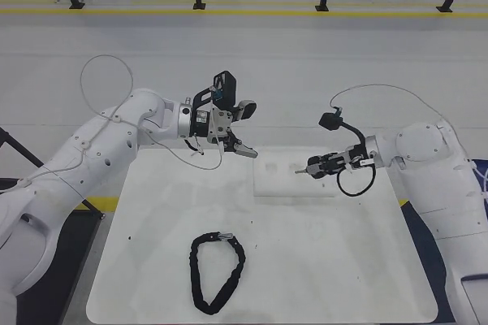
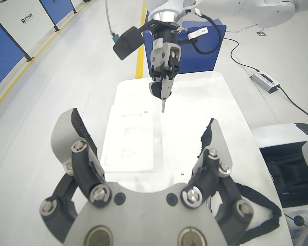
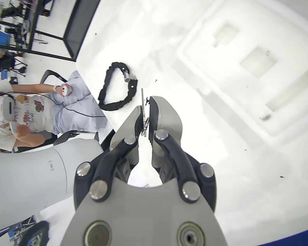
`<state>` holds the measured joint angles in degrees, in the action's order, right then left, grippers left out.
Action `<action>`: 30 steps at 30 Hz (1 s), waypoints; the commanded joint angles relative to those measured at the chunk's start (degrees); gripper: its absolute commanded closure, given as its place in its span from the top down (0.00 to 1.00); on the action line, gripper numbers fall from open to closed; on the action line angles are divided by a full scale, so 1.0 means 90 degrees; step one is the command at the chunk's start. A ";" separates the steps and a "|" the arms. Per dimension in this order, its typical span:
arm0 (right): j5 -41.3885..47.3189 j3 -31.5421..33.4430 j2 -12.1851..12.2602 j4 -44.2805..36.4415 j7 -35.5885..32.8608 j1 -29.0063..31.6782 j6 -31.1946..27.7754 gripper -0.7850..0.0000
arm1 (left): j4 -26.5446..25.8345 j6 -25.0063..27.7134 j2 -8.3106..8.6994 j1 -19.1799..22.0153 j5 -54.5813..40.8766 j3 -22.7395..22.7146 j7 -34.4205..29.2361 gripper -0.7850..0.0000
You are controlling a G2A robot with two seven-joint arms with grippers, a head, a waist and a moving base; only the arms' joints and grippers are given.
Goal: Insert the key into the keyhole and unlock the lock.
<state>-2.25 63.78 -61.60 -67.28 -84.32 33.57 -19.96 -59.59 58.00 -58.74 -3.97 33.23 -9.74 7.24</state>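
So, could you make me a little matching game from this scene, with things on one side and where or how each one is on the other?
Things:
1. key
2. black chain lock
3. white foam tray
4. left gripper

States:
A. open, holding nothing
B. lying on the table, ungripped
C. clamped in the right gripper
D. has shallow rectangular recesses

Pairs: 1-C, 2-B, 3-D, 4-A

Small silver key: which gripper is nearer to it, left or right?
Right. The right gripper is shut on the small silver key over one end of the white foam tray; the left gripper hangs open beyond the tray's other end.
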 commanded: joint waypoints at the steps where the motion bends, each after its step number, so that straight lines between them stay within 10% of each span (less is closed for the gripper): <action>1: 0.0294 0.0300 0.0084 -0.0137 0.0063 0.0201 -0.0063 0.00 | 0.0000 0.0000 0.0000 0.0000 0.0000 0.0000 0.0000 1.00; 30: 0.1680 0.0990 0.0271 0.0072 0.0375 0.0659 -0.0171 0.00 | 0.0000 0.0000 0.0000 0.0000 0.0000 0.0000 0.0000 1.00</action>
<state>12.87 72.69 -59.16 -66.64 -80.94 39.50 -21.49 -59.59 58.00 -58.74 -3.97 33.23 -9.74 7.24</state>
